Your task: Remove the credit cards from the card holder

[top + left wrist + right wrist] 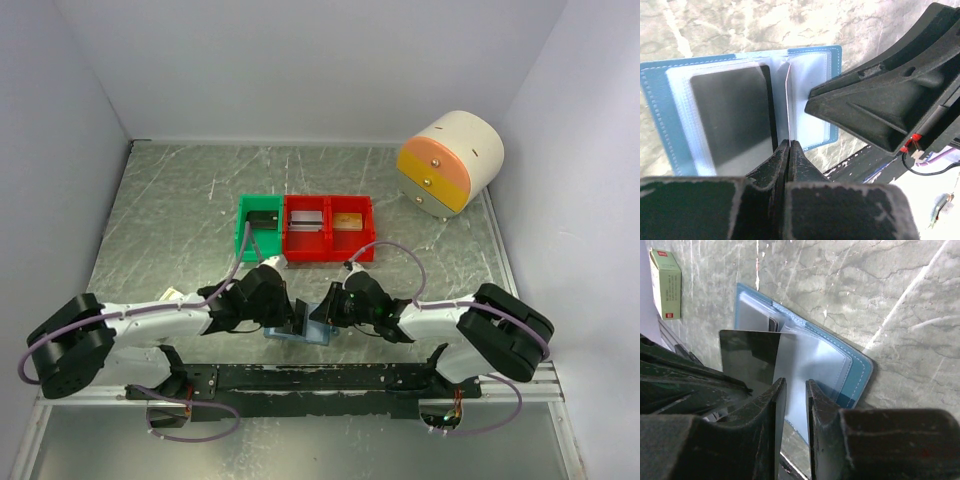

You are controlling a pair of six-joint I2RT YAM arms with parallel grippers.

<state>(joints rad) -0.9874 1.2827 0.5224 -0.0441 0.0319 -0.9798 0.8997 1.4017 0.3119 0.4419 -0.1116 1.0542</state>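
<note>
The slate-blue card holder lies open on the marbled table between both arms, also visible as card holder and card holder. A dark grey credit card sits in its left clear pocket. Another thin credit card stands on edge above the fold, a pale line in the left wrist view. My left gripper is shut on its lower edge. My right gripper hovers over the holder's right half, jaws a narrow gap apart with nothing between them.
A green bin and two red bins stand behind the holder. A round cream-and-orange drawer unit sits at the back right. A small cream-and-red box lies to the left. The black base rail runs close in front.
</note>
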